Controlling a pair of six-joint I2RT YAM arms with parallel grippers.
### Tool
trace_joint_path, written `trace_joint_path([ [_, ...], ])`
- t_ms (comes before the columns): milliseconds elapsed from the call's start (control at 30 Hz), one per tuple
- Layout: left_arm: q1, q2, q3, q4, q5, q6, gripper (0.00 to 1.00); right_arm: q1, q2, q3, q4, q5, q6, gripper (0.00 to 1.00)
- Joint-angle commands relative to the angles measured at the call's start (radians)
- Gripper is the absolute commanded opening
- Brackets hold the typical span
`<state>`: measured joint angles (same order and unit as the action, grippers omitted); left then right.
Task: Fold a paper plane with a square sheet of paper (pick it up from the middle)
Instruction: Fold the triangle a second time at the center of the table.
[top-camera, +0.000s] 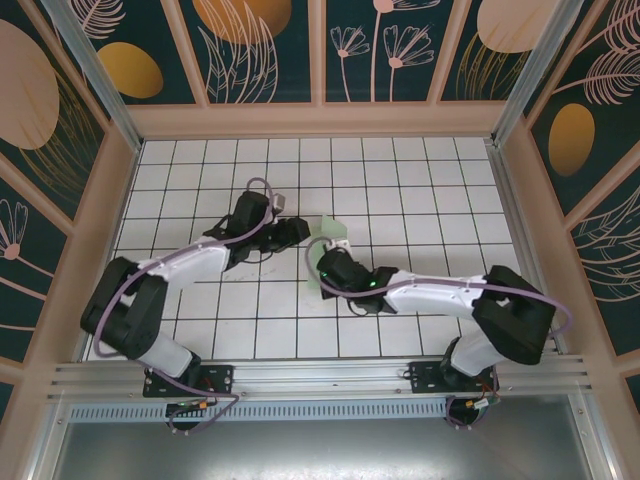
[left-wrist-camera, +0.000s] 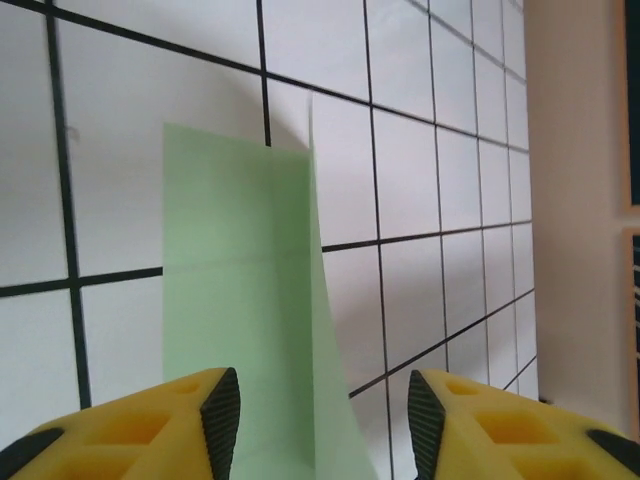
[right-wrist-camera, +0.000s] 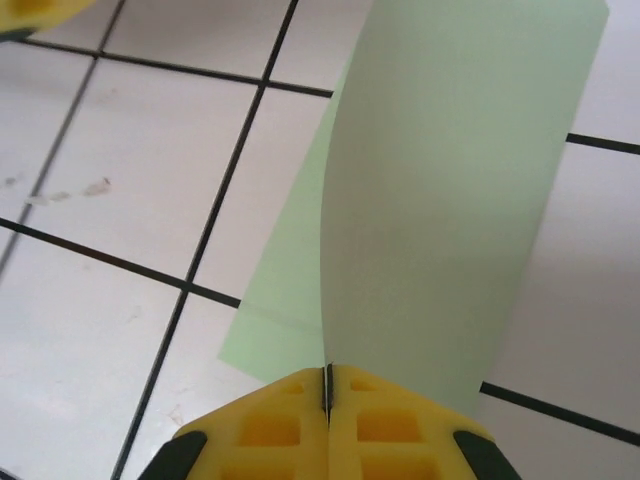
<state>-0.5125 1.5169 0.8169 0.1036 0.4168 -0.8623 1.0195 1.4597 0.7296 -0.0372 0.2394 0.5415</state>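
Note:
The pale mint-green square sheet of paper (top-camera: 333, 233) lies mid-table, one half flat on the tiles and the other half lifted along a centre crease. My right gripper (right-wrist-camera: 327, 385) is shut on the near end of that raised fold, and the paper (right-wrist-camera: 450, 190) curves up and away from its yellow fingers. In the top view the right gripper (top-camera: 326, 264) sits over the sheet's near end. My left gripper (left-wrist-camera: 323, 415) is open; the paper (left-wrist-camera: 240, 300) and its upright flap stand between the fingers, apart from both pads. From above, the left gripper (top-camera: 294, 232) is just left of the sheet.
The white gridded table (top-camera: 430, 190) is enclosed by a wooden rim (top-camera: 320, 120) and patterned walls. The tiles on the far and right sides are bare. Both arms reach inward from their bases at the near edge.

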Motion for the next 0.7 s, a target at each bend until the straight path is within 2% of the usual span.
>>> trace_joint_path([
  [0, -0.004, -0.061, -0.087, 0.008, -0.053, -0.045, 0.47, -0.092, -0.066, -0.078, 0.181, -0.318, -0.036, 0.01],
  [167, -0.051, -0.08, -0.138, 0.03, 0.001, -0.046, 0.39, -0.23, -0.102, -0.145, 0.263, -0.556, -0.047, 0.02],
  [233, -0.077, -0.064, -0.14, 0.04, 0.009, -0.049, 0.35, -0.263, -0.102, -0.156, 0.277, -0.609, -0.053, 0.02],
  [400, -0.139, 0.01, -0.123, 0.07, 0.002, -0.067, 0.29, -0.321, -0.111, -0.199, 0.322, -0.685, -0.046, 0.02],
  [533, -0.17, 0.064, -0.102, 0.081, -0.011, -0.075, 0.23, -0.336, -0.112, -0.215, 0.324, -0.693, -0.049, 0.02],
  [667, -0.2, 0.103, -0.087, 0.078, -0.041, -0.088, 0.22, -0.345, -0.11, -0.226, 0.333, -0.698, -0.045, 0.03],
])
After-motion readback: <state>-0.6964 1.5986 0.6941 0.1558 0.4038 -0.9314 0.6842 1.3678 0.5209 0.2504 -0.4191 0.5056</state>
